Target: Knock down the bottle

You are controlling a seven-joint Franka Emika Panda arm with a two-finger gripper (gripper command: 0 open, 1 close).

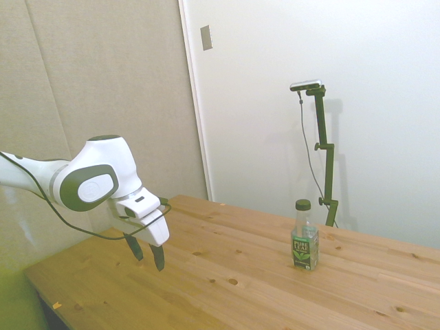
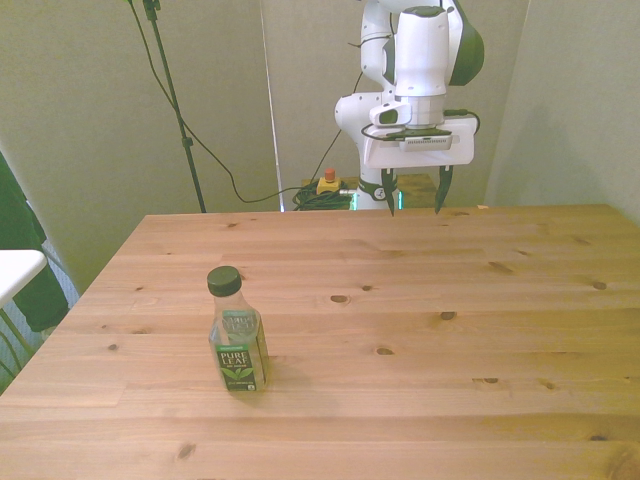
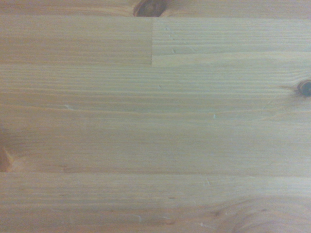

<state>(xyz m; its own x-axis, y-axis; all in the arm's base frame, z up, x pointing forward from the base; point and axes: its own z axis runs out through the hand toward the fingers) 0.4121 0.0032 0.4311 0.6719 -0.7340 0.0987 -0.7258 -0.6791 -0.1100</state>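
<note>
Side view first: the bottle is standing upright on the wooden bench, well apart from the gripper, which hangs over the other end with nothing in it. Its two dark fingers point down and sit apart, so it's open and empty.

Front view: same story. The bottle is toward the front view's left, closer to the near edge, dark cap on top and green label facing out. The gripper is way back over the far edge, a bit toward the front view's right, fingers spread wide. Nothing else on the bench between them.

Wrist view: just wood grain and a couple of knots, no bottle in sight.

Handling guess: it looks like thin clear plastic, small, and I think it's nearly empty, though the label makes that hard to call. So probably light and tippy, and smooth enough to slide rather than fall if pushed low. No need to grab it at all. I'd nudge it sideways up near the cap or shoulder, where it has the most leverage to topple.
</note>
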